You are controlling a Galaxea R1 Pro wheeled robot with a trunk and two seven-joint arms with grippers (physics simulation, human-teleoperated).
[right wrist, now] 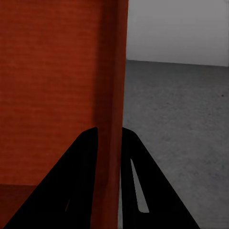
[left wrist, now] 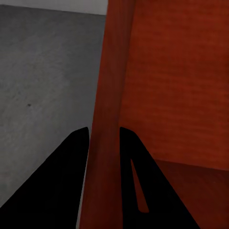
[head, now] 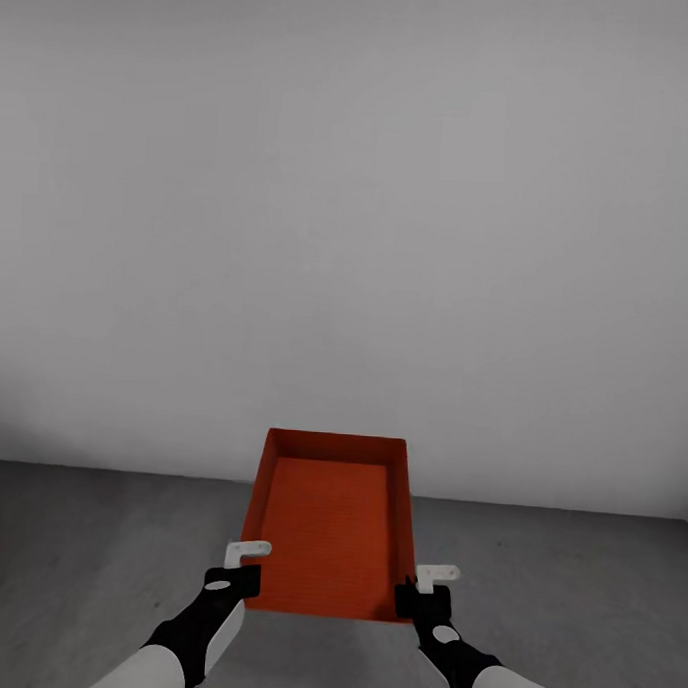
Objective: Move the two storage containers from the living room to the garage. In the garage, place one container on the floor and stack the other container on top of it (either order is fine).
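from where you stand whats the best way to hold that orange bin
By its two long side walls near the close end, one gripper per side. The storage container is open-topped with thin straight walls, so the left gripper and right gripper each straddle a rim with their jaws.

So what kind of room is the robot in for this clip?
Probably a garage or similar bare utility room: rough dark grey floor, plain white wall, no furniture ahead. Both grippers hold an orange-red storage container.

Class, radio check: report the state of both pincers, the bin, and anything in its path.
Left pincer shut on bin's left wall. Right pincer shut on right wall. Orange-red bin held level over grey floor, empty. White wall ahead; nothing else blocking.
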